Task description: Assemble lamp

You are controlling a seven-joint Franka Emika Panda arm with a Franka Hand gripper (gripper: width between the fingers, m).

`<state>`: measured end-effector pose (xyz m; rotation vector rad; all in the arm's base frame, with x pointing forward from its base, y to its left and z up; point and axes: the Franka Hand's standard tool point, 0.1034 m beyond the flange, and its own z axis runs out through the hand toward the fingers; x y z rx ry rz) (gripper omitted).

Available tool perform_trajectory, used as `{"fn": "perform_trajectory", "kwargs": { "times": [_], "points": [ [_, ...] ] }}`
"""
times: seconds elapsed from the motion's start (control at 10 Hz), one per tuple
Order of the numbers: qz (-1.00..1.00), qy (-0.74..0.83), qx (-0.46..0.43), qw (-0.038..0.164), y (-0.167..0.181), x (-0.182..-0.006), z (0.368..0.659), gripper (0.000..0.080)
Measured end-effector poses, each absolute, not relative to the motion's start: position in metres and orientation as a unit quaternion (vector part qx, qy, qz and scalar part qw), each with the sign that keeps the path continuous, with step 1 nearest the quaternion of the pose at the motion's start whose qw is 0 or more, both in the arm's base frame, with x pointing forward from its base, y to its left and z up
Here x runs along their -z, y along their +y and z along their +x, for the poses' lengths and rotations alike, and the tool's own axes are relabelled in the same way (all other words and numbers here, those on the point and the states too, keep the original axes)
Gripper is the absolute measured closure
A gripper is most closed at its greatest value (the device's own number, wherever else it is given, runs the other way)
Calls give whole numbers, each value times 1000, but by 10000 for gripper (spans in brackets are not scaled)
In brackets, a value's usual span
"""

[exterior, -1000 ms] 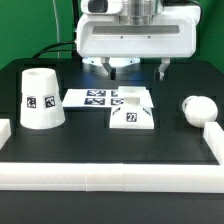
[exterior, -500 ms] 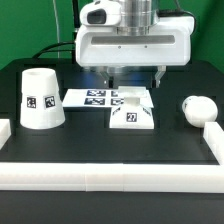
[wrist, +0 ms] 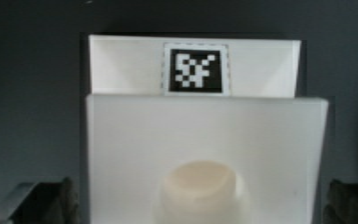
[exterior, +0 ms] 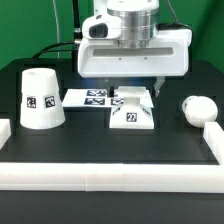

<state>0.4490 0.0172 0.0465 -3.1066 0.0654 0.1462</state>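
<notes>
Nothing was assembled yet: all three parts were seen loose and apart. Base (exterior: 132,112) was seen at centre of the exterior view, beside the marker board (exterior: 92,97); whether they touched could not be told. Shade (exterior: 40,98) stood upright at the exterior view's left. Bulb (exterior: 198,108) lay at its right, near the rail (exterior: 214,140). Gripper (exterior: 135,88) was positioned low over the base, jaws spread wide, nothing gripped. In the wrist view, fingertips (wrist: 44,203) were seen either side of the base, contact not confirmed. Socket (wrist: 206,182) was seen empty. Judged: base grasp in hand, bulb and shade fitting all left.
</notes>
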Motion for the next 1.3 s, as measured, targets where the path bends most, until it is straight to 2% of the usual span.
{"fn": "perform_trajectory", "kwargs": {
  "times": [0.2, 0.3, 1.0, 1.3],
  "points": [
    [-999, 21, -48, 15, 18, -47, 449, 119],
    [-999, 20, -47, 15, 18, -47, 450, 269],
    [-999, 20, -47, 16, 19, -47, 452, 266],
    [-999, 14, -37, 20, 28, -48, 490, 265]
  ]
}}
